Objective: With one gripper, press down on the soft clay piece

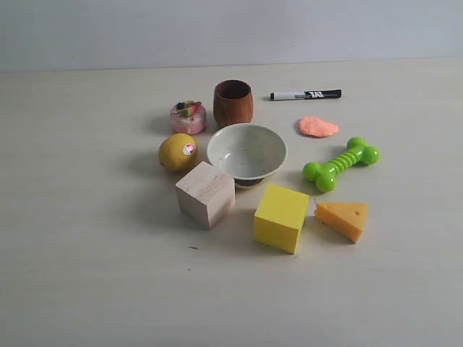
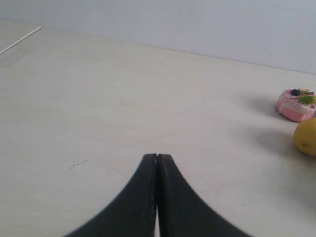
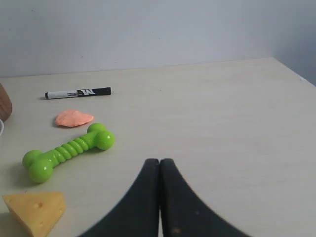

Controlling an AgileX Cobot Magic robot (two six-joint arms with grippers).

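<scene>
Marker [image 1: 305,95] and bone toy [image 1: 341,164] flanking clay piece [image 1: 318,126]

flat salmon-orange soft clay piece [image 1: 318,126] lies on the table [image 1: 87,275], well apart from the right gripper [image 3: 159,160].

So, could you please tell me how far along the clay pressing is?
Nothing looks done yet: the soft clay piece lies untouched between the marker and the green bone toy. Nothing is in hand: the left gripper and right gripper are shut over bare table, away from it. Reaching and pressing remain.

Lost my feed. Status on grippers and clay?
Left gripper, right gripper shut, empty. Soft clay piece flat between marker and green bone. Nothing on it.
</scene>
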